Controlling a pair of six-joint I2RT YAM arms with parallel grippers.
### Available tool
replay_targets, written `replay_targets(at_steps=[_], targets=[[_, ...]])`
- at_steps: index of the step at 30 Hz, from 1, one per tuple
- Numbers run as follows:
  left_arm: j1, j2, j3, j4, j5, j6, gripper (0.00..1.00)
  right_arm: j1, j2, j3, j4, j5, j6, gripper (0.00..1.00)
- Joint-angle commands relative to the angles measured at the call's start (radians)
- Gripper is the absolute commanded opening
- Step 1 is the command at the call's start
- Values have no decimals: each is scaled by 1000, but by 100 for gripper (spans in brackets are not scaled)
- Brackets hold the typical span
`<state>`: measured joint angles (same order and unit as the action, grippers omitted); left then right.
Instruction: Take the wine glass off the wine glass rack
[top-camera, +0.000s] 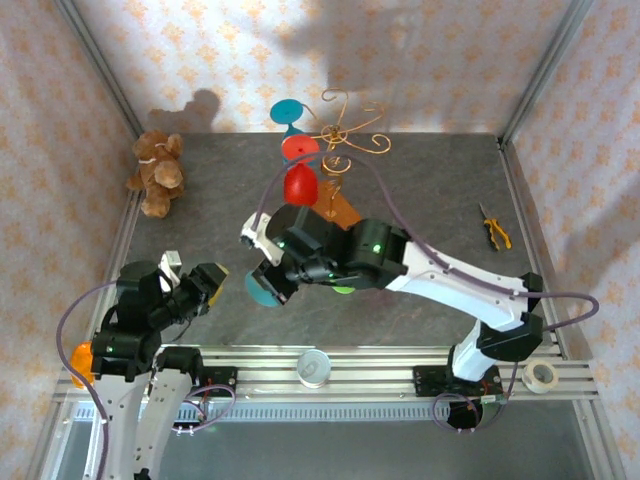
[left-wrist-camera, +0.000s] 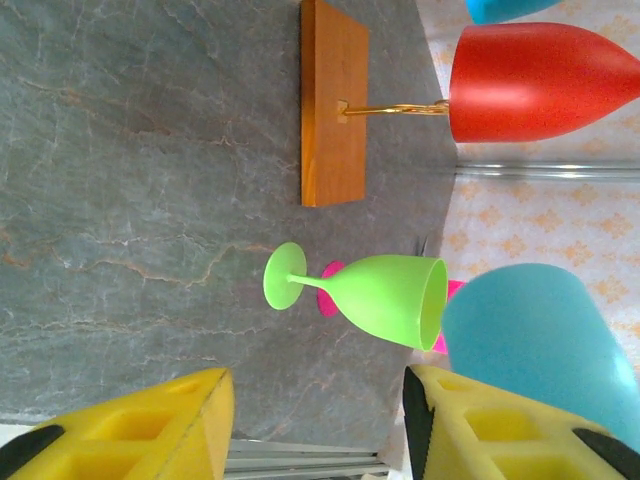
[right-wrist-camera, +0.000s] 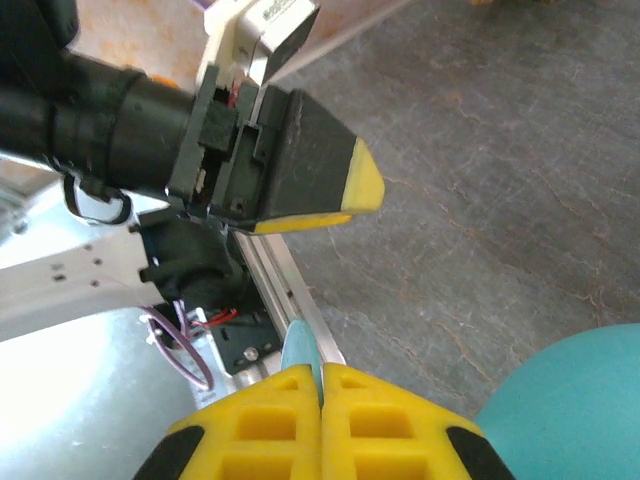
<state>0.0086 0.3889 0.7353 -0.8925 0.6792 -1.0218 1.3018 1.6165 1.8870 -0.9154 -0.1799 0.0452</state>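
The wine glass rack (top-camera: 345, 132) stands at the back centre, gold wire arms on a brown wooden base (left-wrist-camera: 333, 100). A red wine glass (top-camera: 300, 185) hangs from it, and a teal foot (top-camera: 287, 112) shows higher up. My right gripper (right-wrist-camera: 321, 375) is shut on the thin foot of a teal wine glass (right-wrist-camera: 575, 400), well in front of the rack over the left middle of the table (top-camera: 262, 288). My left gripper (left-wrist-camera: 315, 420) stands open and empty just left of that glass, whose bowl (left-wrist-camera: 530, 340) shows beside its right finger.
A green wine glass (left-wrist-camera: 385, 295) stands on the table with a pink one (left-wrist-camera: 330, 292) behind it, partly under my right arm. A teddy bear (top-camera: 157, 172) sits back left. Pliers (top-camera: 494, 228) lie at the right, with a tape roll (top-camera: 541, 376) on the front rail.
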Motion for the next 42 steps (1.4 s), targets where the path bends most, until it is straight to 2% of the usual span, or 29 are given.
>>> replay_targets(at_steps=[1,9,19,30,42], targets=[[7,-32,-11,9,29,-40,51,48,12,-58,113,126,-73,0],[7,-32,-26,30,72,-46,56,127,55,-196,266,354,-196,0],[7,-10,-40,59,132,-43,60,142,58,-321,460,551,-293,0],[7,-1,-143,273,236,-183,63,160,55,-400,611,688,-393,0],[6,35,-162,416,286,-265,63,177,61,-445,727,745,-450,0]])
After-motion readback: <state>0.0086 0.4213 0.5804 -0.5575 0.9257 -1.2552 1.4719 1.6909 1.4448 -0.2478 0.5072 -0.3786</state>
